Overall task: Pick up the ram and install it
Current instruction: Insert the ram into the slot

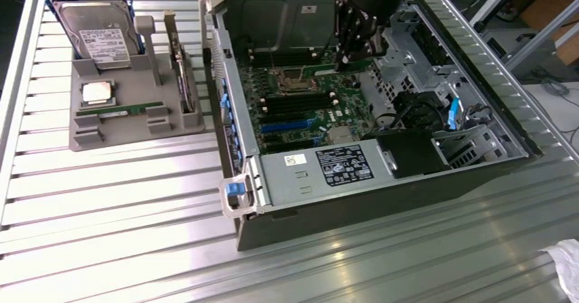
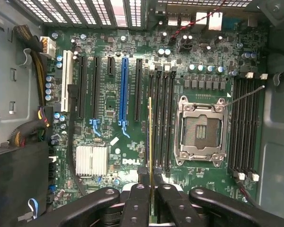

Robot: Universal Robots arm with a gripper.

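over the motherboard | hand clamps ram edge-on between fingertips

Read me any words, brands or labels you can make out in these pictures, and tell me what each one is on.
"DELL": white letters on the green motherboard, beside the ribbed silver heatsink.
White label on the boxy silver hard drive: too small to read.
Black-and-white label on the grey metal power supply: too small to read.
Small white sticker with a square code: unreadable.

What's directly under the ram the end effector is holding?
The ram, gripped edge-on in the end effector, hangs over the motherboard's black memory slots beside the empty CPU socket. The stick's own edge hides the slot beneath it.
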